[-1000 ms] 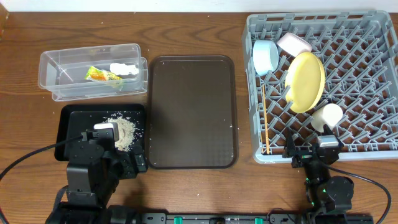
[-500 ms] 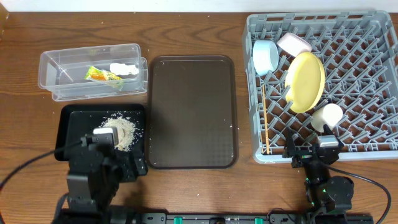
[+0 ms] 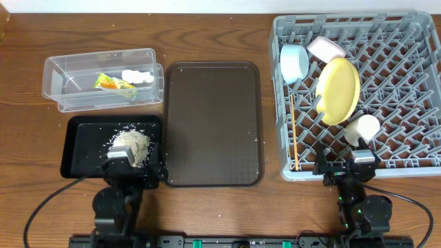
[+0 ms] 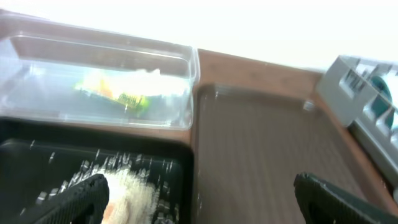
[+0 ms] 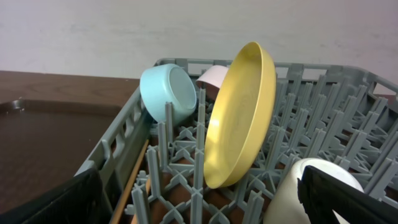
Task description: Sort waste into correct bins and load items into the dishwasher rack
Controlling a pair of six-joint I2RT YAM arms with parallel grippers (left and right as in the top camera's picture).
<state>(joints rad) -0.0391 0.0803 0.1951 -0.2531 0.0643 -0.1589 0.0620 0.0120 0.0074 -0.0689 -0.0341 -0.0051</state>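
The left wrist view is blurred and washed out white at the far edge. In it the wrapper is only a yellow-green smear inside the tub. From above, the left arm's camera block covers the near edge of the rice, and the left claw is hard to pick out. Its own view shows both fingers spread wide with nothing between them, at the near ends of the black tray and the brown tray. The right claw is also released and empty, at the near edge of the rack. Its fingers are cut off at the bottom of the frame.

The tub, far left, holds the wrapper and the tissue on its floor. The black tray lies just near of the tub. The rice is heaped toward its right side, with loose grains scattered around.

The rack stands on the right.
- The blue bowl sits on edge at the far left corner.
- The cup is beside it, mostly hidden behind the plate in the right wrist view.
- The plate stands on edge, leaning among the pegs.
- The white bowl sits near of the plate, cut off in the right wrist view.
- The chopsticks lie along the left wall and show only as a sliver from the wrist.
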